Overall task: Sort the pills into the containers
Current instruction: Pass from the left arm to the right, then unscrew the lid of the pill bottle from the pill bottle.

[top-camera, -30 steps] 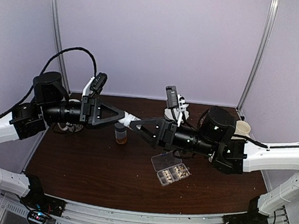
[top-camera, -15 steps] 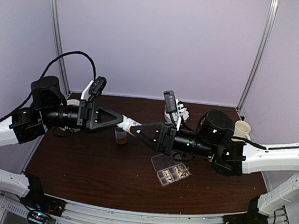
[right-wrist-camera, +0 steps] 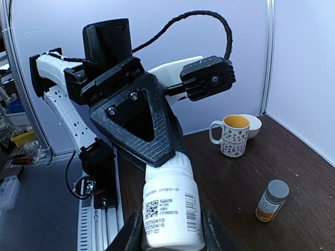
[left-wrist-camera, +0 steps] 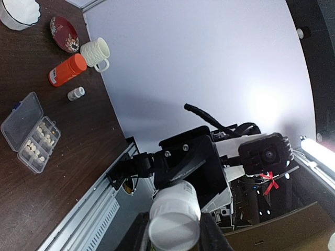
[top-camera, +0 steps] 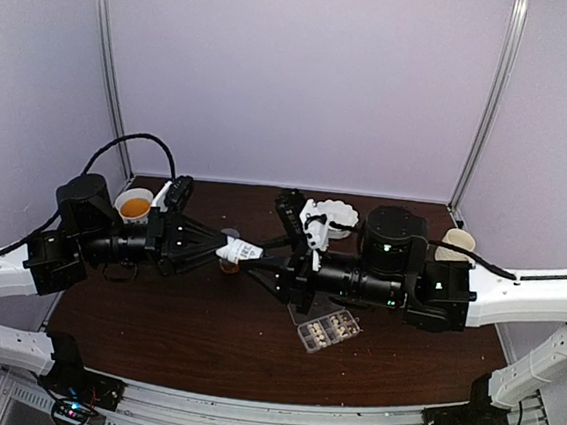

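A white labelled bottle (top-camera: 239, 250) hangs in the air between my two grippers. My right gripper (right-wrist-camera: 170, 232) is shut on the bottle's body (right-wrist-camera: 170, 209). My left gripper (left-wrist-camera: 174, 236) is shut on its white cap end (left-wrist-camera: 174, 222). In the top view the left gripper (top-camera: 226, 248) and the right gripper (top-camera: 256, 261) meet tip to tip above the table's middle left. The clear pill box (top-camera: 325, 327) lies open on the table, with pale pills (top-camera: 330, 328) in its cells. The box also shows in the left wrist view (left-wrist-camera: 22, 119), with pills (left-wrist-camera: 39, 140) in it.
A grey-capped amber bottle (right-wrist-camera: 272, 200) stands under the held bottle. A yellow-lined mug (top-camera: 136, 204) and a white bowl (right-wrist-camera: 252, 121) are at the back left. An orange bottle (left-wrist-camera: 67, 69), a cream mug (left-wrist-camera: 96, 52), a red dish (left-wrist-camera: 64, 34) and a small vial (left-wrist-camera: 76, 93) stand at the right.
Both grippers have come lower and slightly left with the white bottle still held between them. The right wrist has turned. The left arm has dropped and uncovered the yellow-lined mug.
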Controlling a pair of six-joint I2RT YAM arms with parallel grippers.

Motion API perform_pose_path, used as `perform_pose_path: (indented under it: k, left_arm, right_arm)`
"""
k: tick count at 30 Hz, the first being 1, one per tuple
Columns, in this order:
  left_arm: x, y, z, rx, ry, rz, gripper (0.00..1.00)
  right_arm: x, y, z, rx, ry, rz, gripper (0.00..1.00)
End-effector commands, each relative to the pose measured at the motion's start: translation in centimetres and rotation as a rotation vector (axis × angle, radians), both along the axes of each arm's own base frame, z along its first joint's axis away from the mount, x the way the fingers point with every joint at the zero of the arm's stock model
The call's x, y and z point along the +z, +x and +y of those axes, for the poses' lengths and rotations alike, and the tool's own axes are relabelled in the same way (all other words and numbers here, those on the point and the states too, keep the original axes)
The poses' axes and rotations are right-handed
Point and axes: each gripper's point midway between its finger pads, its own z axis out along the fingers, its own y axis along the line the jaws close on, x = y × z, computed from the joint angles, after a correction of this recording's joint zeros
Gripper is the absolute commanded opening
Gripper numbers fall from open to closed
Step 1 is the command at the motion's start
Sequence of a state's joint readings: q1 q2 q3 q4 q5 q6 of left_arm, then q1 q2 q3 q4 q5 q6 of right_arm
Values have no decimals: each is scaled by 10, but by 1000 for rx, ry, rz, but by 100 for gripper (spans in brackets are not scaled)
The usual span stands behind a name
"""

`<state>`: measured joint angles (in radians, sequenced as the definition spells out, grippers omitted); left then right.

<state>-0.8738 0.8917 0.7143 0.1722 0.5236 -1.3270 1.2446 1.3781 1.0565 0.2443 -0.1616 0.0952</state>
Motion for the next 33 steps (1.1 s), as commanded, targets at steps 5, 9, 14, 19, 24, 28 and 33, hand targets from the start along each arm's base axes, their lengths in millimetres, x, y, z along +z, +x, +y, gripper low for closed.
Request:
perform_pose_path:
  k: [5, 9, 14, 19, 24, 28, 33]
  left_arm:
    - [21, 18, 3, 91, -51, -38, 68]
    - [35, 19, 5, 97, 45, -241, 80]
    - [57, 12, 13, 69, 204, -716, 80]
    - [59, -39, 20, -86, 107, -1401, 78]
    - [26, -58, 23, -239, 154, -1841, 80]
    - [16, -54, 20, -283, 204, -1973, 84]
    - [11, -48, 14, -298, 221, -2014, 82]
  right_arm:
    - [6, 5, -17, -39, 5, -53, 6]
    - [8, -1, -17, 55, 81, 58, 6]
    - [13, -14, -15, 194, 145, 229, 8]
    - [3, -20, -14, 230, 101, 372, 8]
    - [5, -31, -17, 293, 113, 459, 8]
    - [11, -37, -19, 327, 149, 484, 8]
    - [11, -40, -15, 358, 156, 507, 8]
